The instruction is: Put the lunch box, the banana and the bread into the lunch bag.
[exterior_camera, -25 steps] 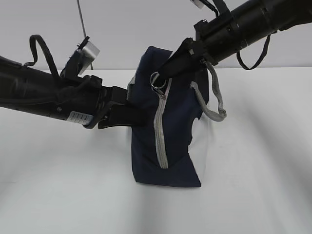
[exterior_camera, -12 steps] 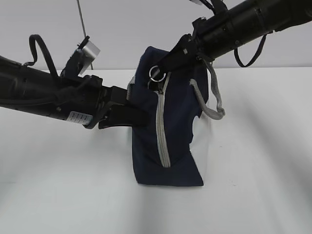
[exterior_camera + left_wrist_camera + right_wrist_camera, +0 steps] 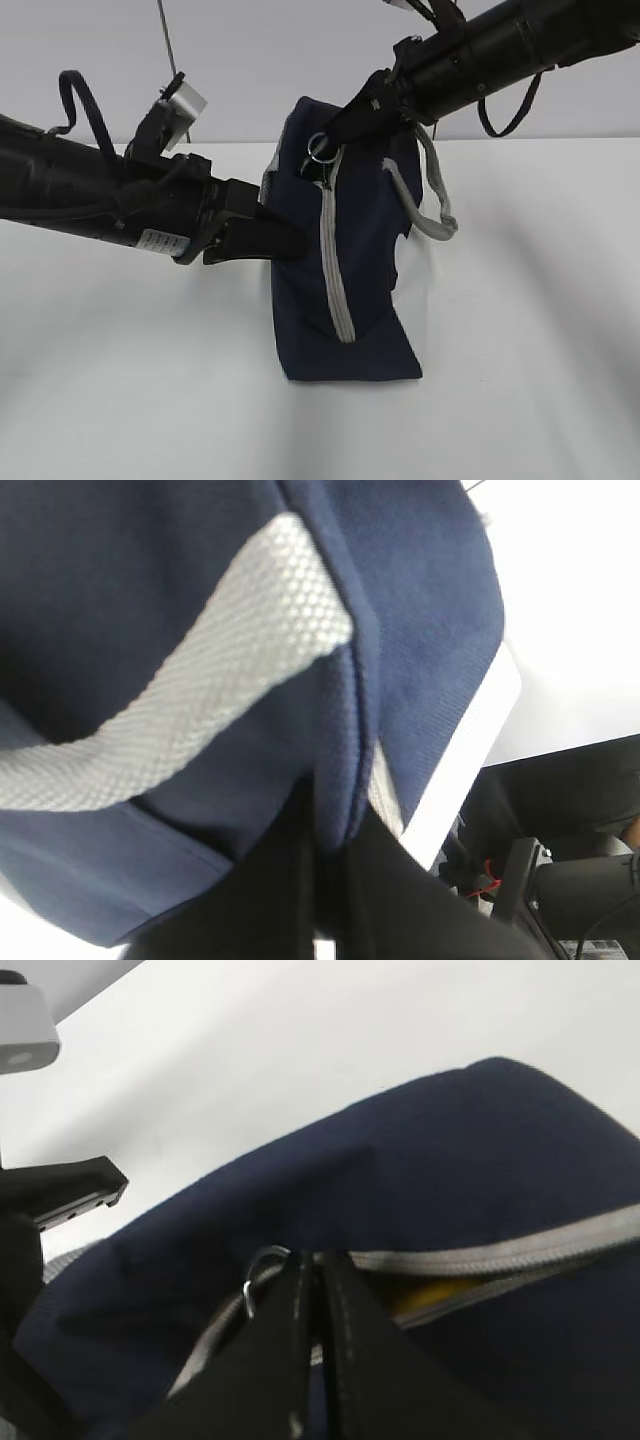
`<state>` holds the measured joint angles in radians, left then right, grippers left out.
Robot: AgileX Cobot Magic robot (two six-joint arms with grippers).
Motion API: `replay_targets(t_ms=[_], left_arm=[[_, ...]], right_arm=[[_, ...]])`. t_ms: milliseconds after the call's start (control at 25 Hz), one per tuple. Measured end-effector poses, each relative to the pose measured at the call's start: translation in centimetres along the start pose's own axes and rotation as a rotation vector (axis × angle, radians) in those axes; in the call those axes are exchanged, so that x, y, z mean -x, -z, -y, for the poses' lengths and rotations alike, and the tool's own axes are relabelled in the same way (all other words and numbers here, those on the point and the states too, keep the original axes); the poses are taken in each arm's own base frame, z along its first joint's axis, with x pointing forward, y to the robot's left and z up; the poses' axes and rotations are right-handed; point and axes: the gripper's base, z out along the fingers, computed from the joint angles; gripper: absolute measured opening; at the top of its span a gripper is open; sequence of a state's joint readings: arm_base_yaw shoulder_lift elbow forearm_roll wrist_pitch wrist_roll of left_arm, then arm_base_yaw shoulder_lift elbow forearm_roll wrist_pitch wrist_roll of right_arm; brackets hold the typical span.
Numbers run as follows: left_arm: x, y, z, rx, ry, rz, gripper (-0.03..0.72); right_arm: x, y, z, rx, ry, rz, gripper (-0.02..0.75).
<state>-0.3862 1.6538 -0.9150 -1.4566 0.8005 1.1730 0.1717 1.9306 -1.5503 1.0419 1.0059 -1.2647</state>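
Left hand (image 3: 290, 243) clenched on lunch bag (image 3: 365, 260) seam; right hand (image 3: 335, 135) clenched on ring pull (image 3: 320, 147) at zipper (image 3: 335, 265) top. Bag upright on table (image 3: 520, 330).

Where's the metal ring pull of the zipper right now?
In the exterior view, the metal ring pull sits at the top of the navy-blue fabric lunch bag, pinched by the right gripper, centre frame.

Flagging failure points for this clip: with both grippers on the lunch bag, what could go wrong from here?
The right gripper is shut on the small ring pull; it could slip off. The left gripper pinches only a seam of the lunch bag, so the fabric might pull free and the upright bag tip. Something yellow shows in the zipper gap and may snag it.
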Motion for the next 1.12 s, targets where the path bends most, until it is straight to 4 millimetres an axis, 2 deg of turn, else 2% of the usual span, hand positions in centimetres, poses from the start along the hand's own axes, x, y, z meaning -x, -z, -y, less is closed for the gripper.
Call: replay_targets(t_ms=[200,400,560,1120], left_arm=[[-0.1,0.0,0.1,-0.01,-0.006,-0.011,0.004],[-0.2,0.0,0.2,-0.019,-0.013,-0.023,0.003],[-0.6,0.0,0.4,-0.046,-0.037,-0.065,0.003],[-0.9,0.0,0.5,-0.064,-0.044,-0.086,0.003]], right_arm=[[0.9,0.2,0.0,-0.021,0.017,0.03,-0.016],[0.9,0.1,0.1,-0.02,0.012,0.035,-0.016],[1.4,0.2,0.9,-0.101,0.002,0.083,-0.016],[1.5,0.1,0.9,-0.109,-0.011,0.09,-0.016]])
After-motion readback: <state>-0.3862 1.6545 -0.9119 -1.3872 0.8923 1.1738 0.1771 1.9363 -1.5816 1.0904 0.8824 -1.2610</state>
